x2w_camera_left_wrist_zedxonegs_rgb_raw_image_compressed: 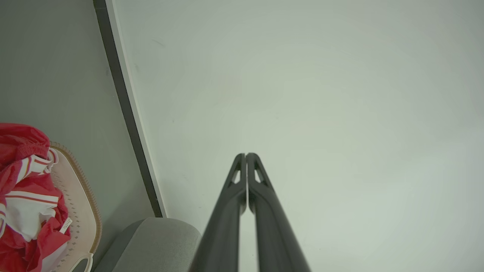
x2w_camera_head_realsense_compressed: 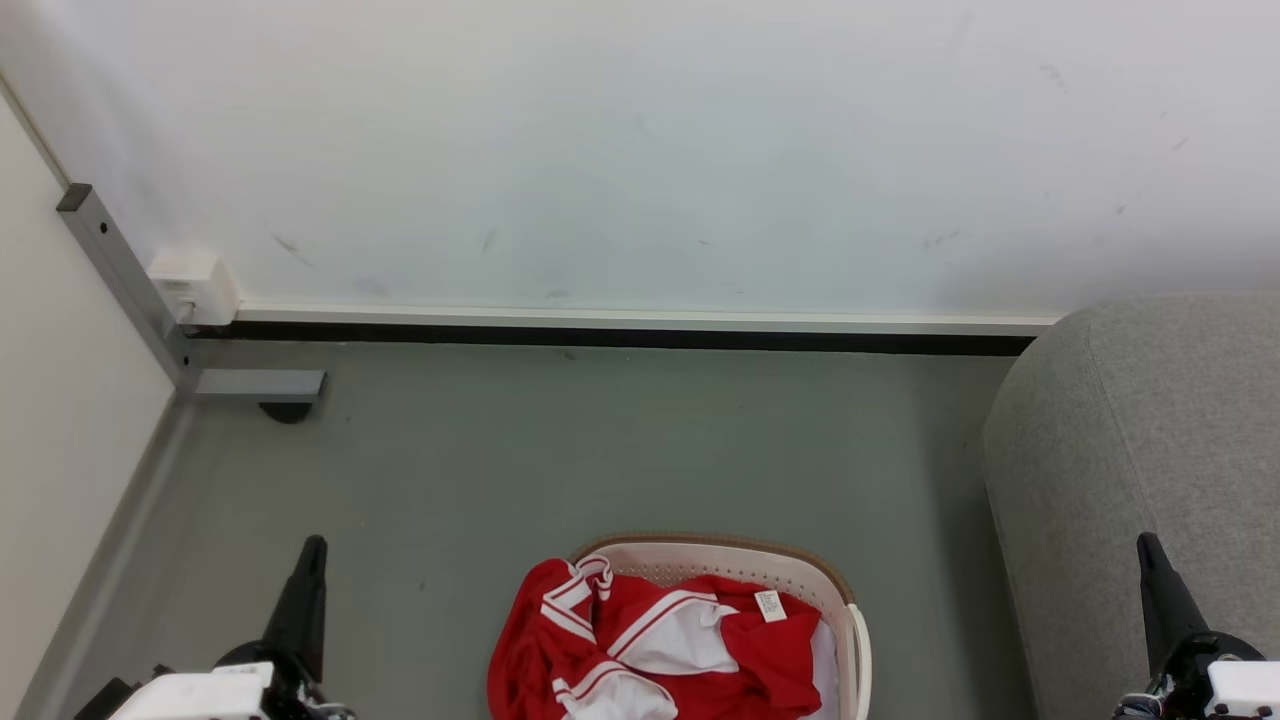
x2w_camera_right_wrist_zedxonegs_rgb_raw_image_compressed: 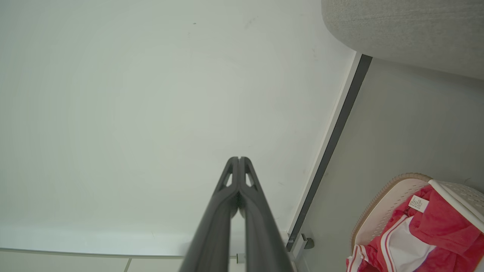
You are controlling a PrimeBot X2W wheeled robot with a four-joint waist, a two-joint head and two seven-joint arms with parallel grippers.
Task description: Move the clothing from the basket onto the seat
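While both pairs of jaws sit clenched and empty flanking the basket, one should open over its clothing and pinch a thick fold.

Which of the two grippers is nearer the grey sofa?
The right gripper, at the head view's lower right: it shows against the sofa, while the left gripper stands over the floor on the far side of the basket.

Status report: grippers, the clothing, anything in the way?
Left gripper shut, empty, left of basket. Right gripper shut, empty, near seat. Clothing heaped in basket, untouched. Nothing seen between basket and seat.
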